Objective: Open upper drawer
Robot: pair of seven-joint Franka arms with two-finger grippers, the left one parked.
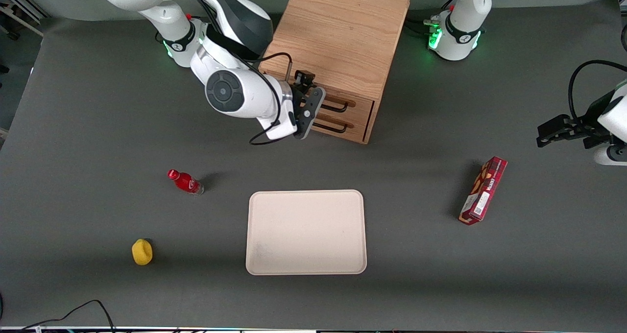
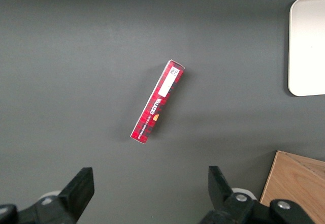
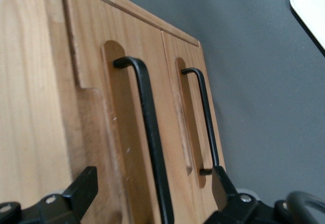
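The light oak cabinet [image 1: 338,34] stands on the grey table with both drawers shut. The upper drawer [image 1: 361,104] has a thin black wire handle [image 1: 339,107], and the bottom drawer [image 1: 357,127] sits just beneath it. My gripper [image 1: 313,111] is right in front of the drawer fronts, at the working arm's end of the handles. In the right wrist view the gripper [image 3: 152,196] is open, with its fingers [image 3: 84,188] on either side of the upper drawer's handle [image 3: 147,132], not touching it. The bottom drawer's handle [image 3: 203,117] runs beside it.
A cream tray [image 1: 306,232] lies nearer the front camera than the cabinet. A red bottle [image 1: 186,181] and a yellow object [image 1: 142,251] lie toward the working arm's end. A red box [image 1: 483,190] lies toward the parked arm's end, and it also shows in the left wrist view [image 2: 157,102].
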